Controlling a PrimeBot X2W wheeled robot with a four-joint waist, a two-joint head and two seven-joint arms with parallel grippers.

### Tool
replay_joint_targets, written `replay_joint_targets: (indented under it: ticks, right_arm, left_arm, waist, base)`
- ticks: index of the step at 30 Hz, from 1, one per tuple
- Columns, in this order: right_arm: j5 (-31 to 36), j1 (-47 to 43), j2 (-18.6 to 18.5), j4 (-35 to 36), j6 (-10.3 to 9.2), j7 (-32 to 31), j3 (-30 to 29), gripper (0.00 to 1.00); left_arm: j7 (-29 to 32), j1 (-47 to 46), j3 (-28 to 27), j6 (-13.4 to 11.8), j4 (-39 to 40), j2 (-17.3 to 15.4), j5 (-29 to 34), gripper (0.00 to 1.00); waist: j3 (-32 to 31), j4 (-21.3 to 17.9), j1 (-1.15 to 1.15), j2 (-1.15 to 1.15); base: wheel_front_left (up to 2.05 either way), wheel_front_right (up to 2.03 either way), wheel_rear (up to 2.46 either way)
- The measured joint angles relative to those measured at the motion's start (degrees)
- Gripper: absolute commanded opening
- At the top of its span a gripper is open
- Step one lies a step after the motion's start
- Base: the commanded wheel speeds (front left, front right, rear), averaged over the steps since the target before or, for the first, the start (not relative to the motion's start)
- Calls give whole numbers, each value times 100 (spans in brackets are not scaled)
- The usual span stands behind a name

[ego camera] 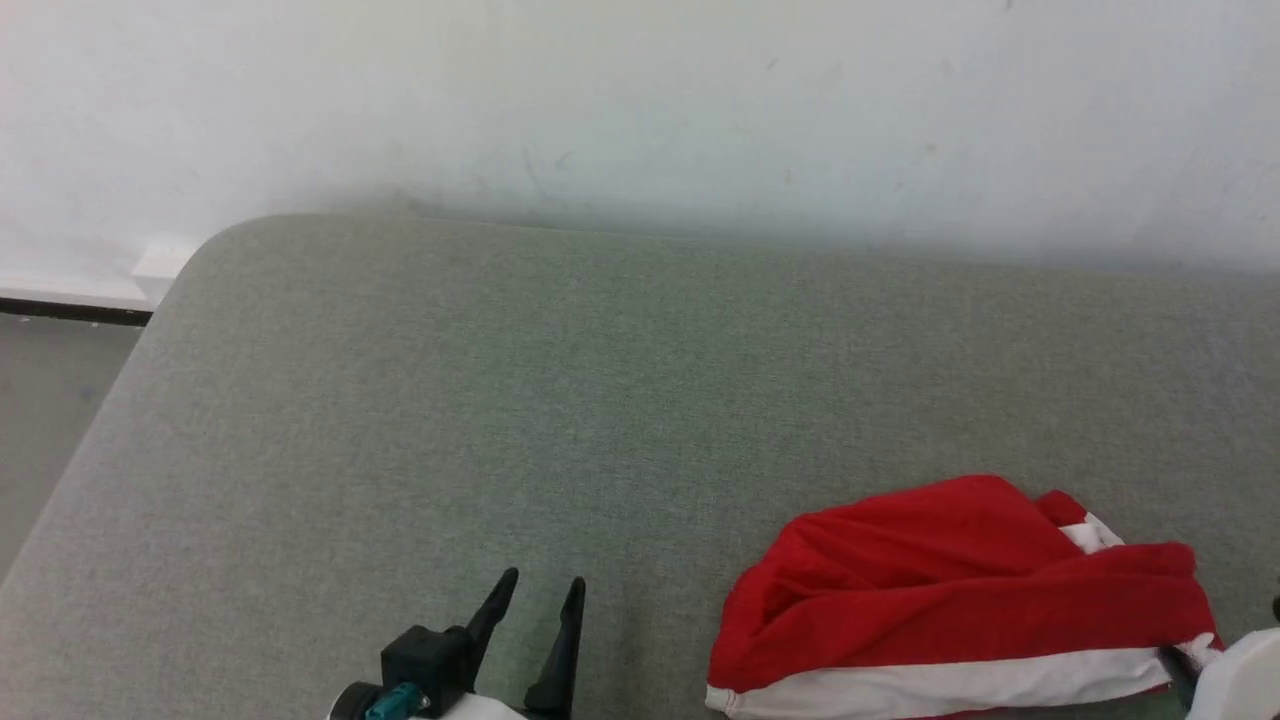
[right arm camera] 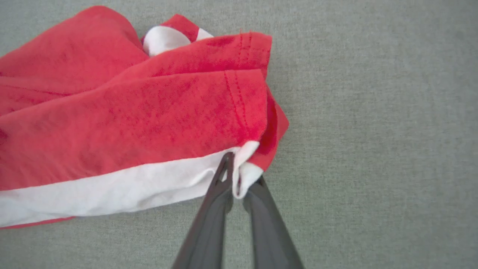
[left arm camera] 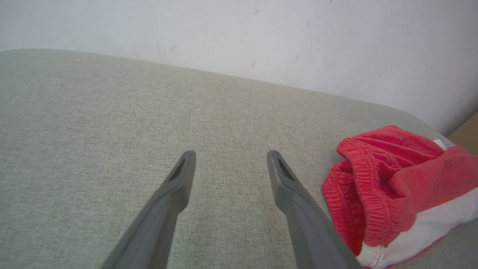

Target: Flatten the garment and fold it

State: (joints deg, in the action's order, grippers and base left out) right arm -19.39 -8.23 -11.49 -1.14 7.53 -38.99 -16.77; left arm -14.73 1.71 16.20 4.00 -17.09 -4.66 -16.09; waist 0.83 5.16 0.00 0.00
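Note:
The garment is a crumpled heap of bright red fabric with a white band along its near edge, lying on the grey-green padded table at the front right. My right gripper is partly open and opening around the white corner of the band, which bunches between its two dark fingers. In the head view that corner sits at the lower right, beside my pale right forearm. My left gripper hovers open over bare table to the left of the garment, apart from it, nothing between its fingers.
A white wall rises right behind the table's far edge. The table's rounded far left corner drops to grey floor on the left. Bare padded surface spreads left of and beyond the garment.

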Motion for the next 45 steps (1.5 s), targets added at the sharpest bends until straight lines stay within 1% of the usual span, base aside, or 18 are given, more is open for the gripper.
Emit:
replay_joint_targets:
  ticks: [5, 6, 7, 8, 11, 12, 14, 16, 20, 22, 33, 34, 35, 38, 42, 45]
  right_arm:
    - [147, -5, -31, 138, 1, 1082, 404, 100]
    - [147, -5, -31, 138, 1, 1082, 404, 100]
    - [233, -80, -78, 312, 0, 1480, 614, 100]
    - [267, -151, -88, 423, 3, 1706, 687, 100]
    - [331, -376, -27, 609, 3, 2331, 806, 100]
    - [337, -434, 51, 631, 1, 2540, 794, 100]
    - [394, -523, 163, 631, 1, 2895, 787, 100]
    - [539, -594, 171, 591, 1, 3143, 832, 100]
    - [581, -621, 219, 410, 1, 3334, 944, 100]
    - [581, -618, 223, 342, 1, 3375, 944, 100]
    - [632, -482, 215, 52, 1, 3346, 913, 100]
    - [633, -477, 218, 34, 1, 3344, 894, 100]
    - [644, -471, 219, 18, 1, 3338, 872, 100]
    - [680, -459, 221, -49, 1, 3295, 808, 100]
    - [682, -462, 194, -116, 1, 3176, 781, 100]
    - [680, -516, 49, -120, 1, 2899, 808, 100]
  left_arm:
    - [0, 38, 172, 109, -14, 42, -8, 100]
    - [0, 38, 172, 109, -14, 42, -8, 100]
    - [3, 97, 285, 177, -21, 48, -91, 100]
    - [37, 131, 368, 209, -9, 52, -168, 100]
    - [415, 209, 721, 290, 48, 42, -441, 100]
    - [608, 220, 861, 302, 87, 13, -536, 100]
    - [936, 235, 1150, 308, 192, -93, -673, 100]
    - [1168, 234, 1324, 309, 308, -216, -829, 100]
    - [1539, 225, 1490, 309, 347, -424, -983, 100]
    - [1649, 223, 1544, 309, 332, -477, -1024, 100]
    - [1667, -179, 1729, 310, 174, -472, -1166, 100]
    - [1667, -211, 1770, 310, 169, -474, -1198, 33]
    - [1666, -235, 1805, 310, 165, -478, -1236, 0]
    - [1659, -282, 1900, 310, 164, -526, -1318, 0]
    - [1494, -296, 1891, 310, 207, -644, -1344, 0]
    - [1391, -294, 1847, 302, 310, -682, -1352, 0]
  waist:
    - [-101, -93, 0, 0]
    - [-101, -93, 0, 0]
    - [-156, -137, 0, 0]
    - [-178, -165, -1, 0]
    - [-219, -259, -1, 0]
    - [-221, -291, -1, 0]
    - [-208, -347, -1, 0]
    - [-168, -381, 0, 0]
    - [-72, -453, 0, 0]
    - [-24, -485, 0, 0]
    - [267, -593, 1, 0]
    - [291, -595, 0, 0]
    - [312, -595, 0, 0]
    - [340, -580, 1, 0]
    - [292, -540, 0, 0]
    - [238, -506, 0, 0]
  base:
    - [0, 0, 0]
    - [0, 0, 0]
    - [0, 0, 0]
    - [0, 0, 0]
    - [0, 0, 0]
    - [0, 0, 0]
    - [0, 0, 0]
    - [0, 0, 0]
    - [0, 0, 0]
    - [0, 0, 0]
    - [0, 0, 0]
    - [0, 0, 0]
    - [0, 0, 0]
    - [0, 0, 0]
    - [0, 0, 0]
    - [0, 0, 0]
